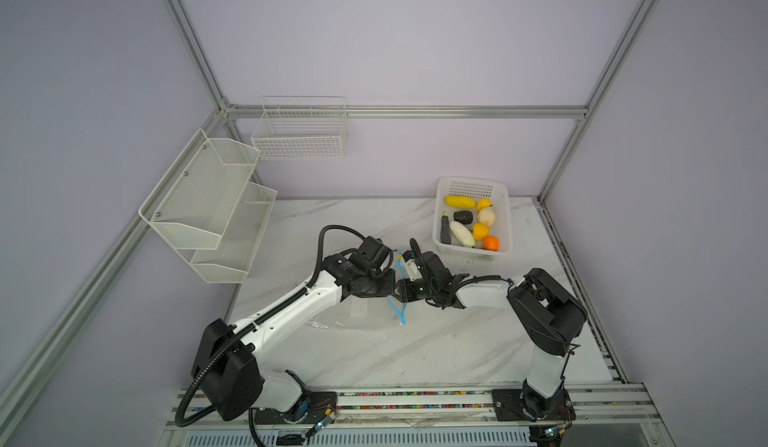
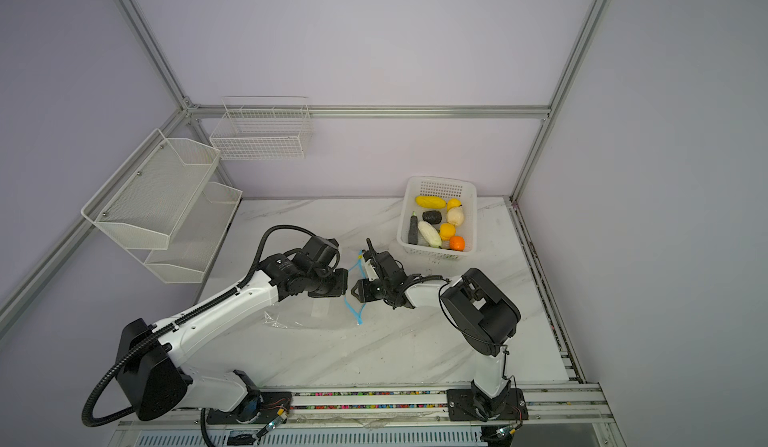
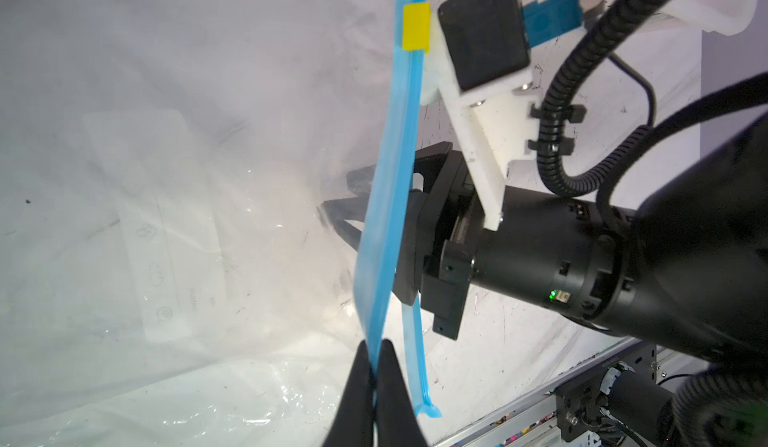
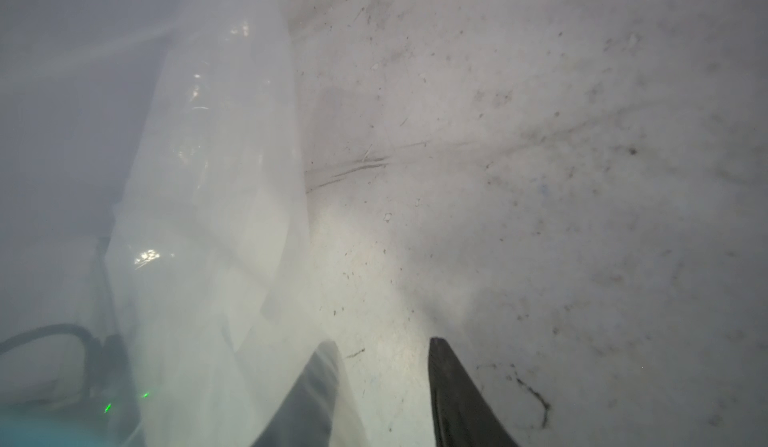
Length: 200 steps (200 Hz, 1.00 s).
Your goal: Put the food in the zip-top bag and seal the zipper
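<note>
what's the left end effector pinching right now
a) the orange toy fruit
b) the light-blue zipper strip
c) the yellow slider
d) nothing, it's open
b: in the left wrist view the left end effector is shut on the light-blue zipper strip, well away from the yellow slider. The orange toy fruit lies in the white basket.

We find bare desk (image 1: 415,353) from 5 to 7 o'clock, wide enough to pass between the arm bases. The centre is crowded: the left gripper (image 3: 376,345) pinches the zipper (image 3: 390,174), and the right gripper (image 4: 380,341), jaws apart, sits at the zip-top bag (image 3: 166,216) mouth. The white basket (image 1: 469,253) blocks 1 o'clock; mesh shelves (image 1: 208,199) overhang 10 o'clock; the far edge at 12 o'clock lies open
</note>
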Tool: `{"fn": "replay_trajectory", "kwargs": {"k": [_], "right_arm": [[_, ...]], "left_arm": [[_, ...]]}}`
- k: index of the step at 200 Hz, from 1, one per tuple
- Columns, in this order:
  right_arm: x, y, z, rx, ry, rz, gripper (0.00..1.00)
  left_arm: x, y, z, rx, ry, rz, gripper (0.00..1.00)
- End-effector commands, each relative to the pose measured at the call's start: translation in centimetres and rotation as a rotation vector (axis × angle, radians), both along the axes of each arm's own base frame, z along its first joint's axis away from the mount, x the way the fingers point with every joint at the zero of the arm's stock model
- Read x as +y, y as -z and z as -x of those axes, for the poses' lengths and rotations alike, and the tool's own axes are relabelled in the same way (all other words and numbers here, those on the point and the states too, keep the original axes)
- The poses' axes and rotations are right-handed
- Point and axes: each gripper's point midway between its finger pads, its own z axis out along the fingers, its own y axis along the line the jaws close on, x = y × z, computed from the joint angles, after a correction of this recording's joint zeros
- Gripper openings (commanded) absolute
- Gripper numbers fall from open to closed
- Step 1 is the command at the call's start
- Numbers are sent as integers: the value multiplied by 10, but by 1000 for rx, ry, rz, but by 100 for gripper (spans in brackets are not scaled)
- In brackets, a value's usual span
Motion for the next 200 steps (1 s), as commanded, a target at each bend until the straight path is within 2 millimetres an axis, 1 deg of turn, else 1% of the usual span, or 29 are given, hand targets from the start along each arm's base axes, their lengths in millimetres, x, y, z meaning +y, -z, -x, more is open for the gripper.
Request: {"fn": "replay_trajectory", "kwargs": {"k": [1,35,92,105,125,138,158,174,178,190,200], "right_arm": [[-3,-12,-1,-30,-8,-19,41],[-14,-19,5,-36,11,-11,44],[-44,-32,11,-47,57,15,49],[-49,-39,13,-49,64,22,50],[-62,-55,9,-66,96,34,51],[-75,-72,0,-92,130,41,51],[-98,-98,-24,-138,201,61,50],[-117,-117,-51,-190,280,107,50],[-120,-119,-55,-197,291,116,50],[-133,-129,-78,-224,349,148,50],[-141,-133,-93,-242,386,175,50]], "left_arm": [[-17,-2,-16,-27,-3,42,0],[-31,11,-26,-4,13,53,0],[-36,20,-32,4,20,54,0],[-36,21,-33,5,20,57,0],[-36,20,-34,3,19,58,0],[-36,20,-34,1,21,60,0],[-36,18,-35,-2,24,65,0],[-36,19,-34,-4,26,64,0],[-36,18,-34,-4,27,66,0],[-36,18,-34,-5,28,67,0],[-36,19,-33,-3,30,67,0]]}}
